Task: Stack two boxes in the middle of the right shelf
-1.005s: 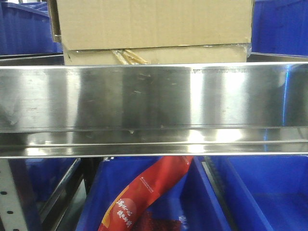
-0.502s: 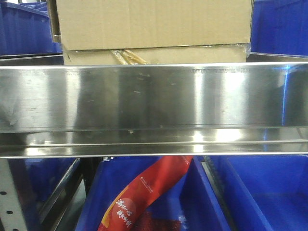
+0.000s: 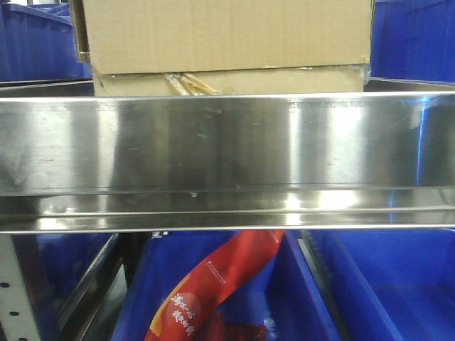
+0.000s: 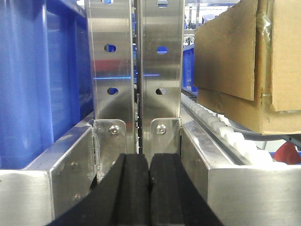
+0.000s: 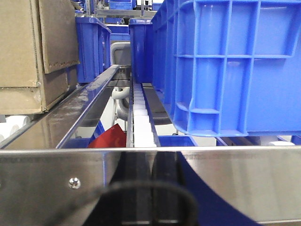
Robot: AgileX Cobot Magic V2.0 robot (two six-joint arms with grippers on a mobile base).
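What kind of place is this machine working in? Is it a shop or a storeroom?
Probably a warehouse or factory storeroom. A shiny steel shelf carries a cardboard box, blue plastic bins sit beside and below it, and white roller tracks run along the rack.

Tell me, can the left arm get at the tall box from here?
Probably not directly: the left gripper, shut, faces the steel uprights, and the tall box sits off to its right beyond the front rail.
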